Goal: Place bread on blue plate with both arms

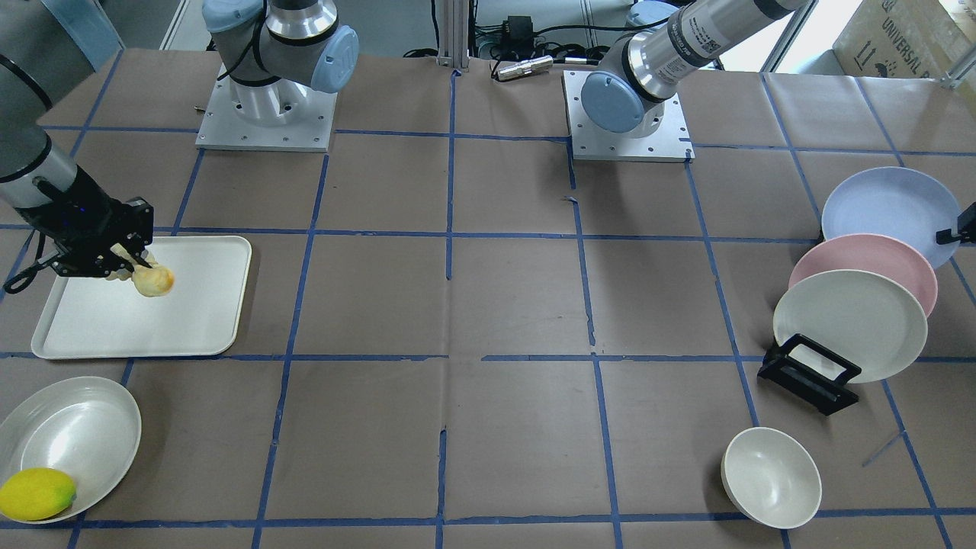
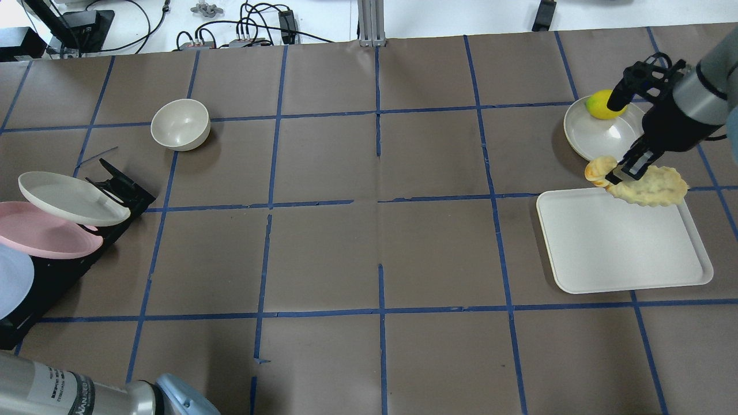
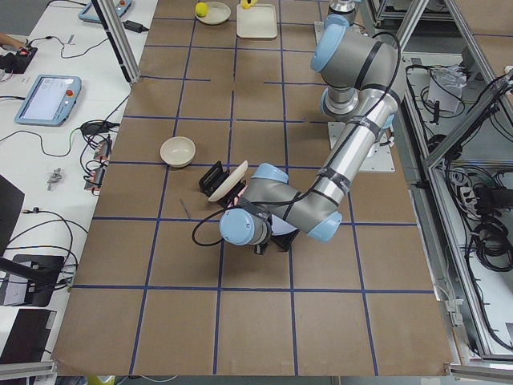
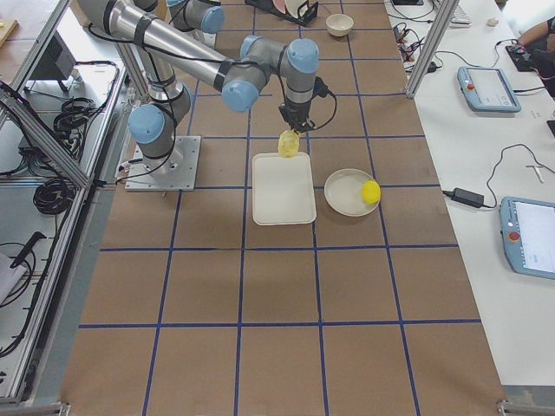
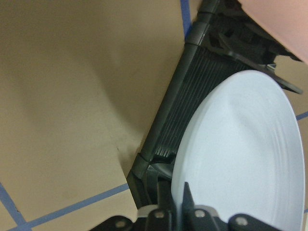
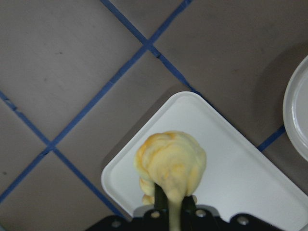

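Observation:
The bread (image 2: 648, 187), pale yellow with an orange-brown end, hangs in my right gripper (image 2: 625, 170), which is shut on it high above the white tray (image 2: 622, 248). The right wrist view shows the bread (image 6: 171, 161) end-on over the tray's corner. The blue plate (image 1: 884, 204) leans in a black rack (image 1: 808, 374) behind a pink plate (image 1: 869, 267) and a cream-white plate (image 1: 846, 320). My left gripper (image 5: 177, 195) is closed on the blue plate's (image 5: 240, 159) rim; only its tip (image 1: 958, 229) shows in the front view.
A shallow white dish (image 1: 84, 427) holding a lemon (image 1: 36, 494) sits beside the tray. A cream bowl (image 1: 770, 476) stands near the rack. Both arm bases (image 1: 263, 114) are at the robot's side of the table.

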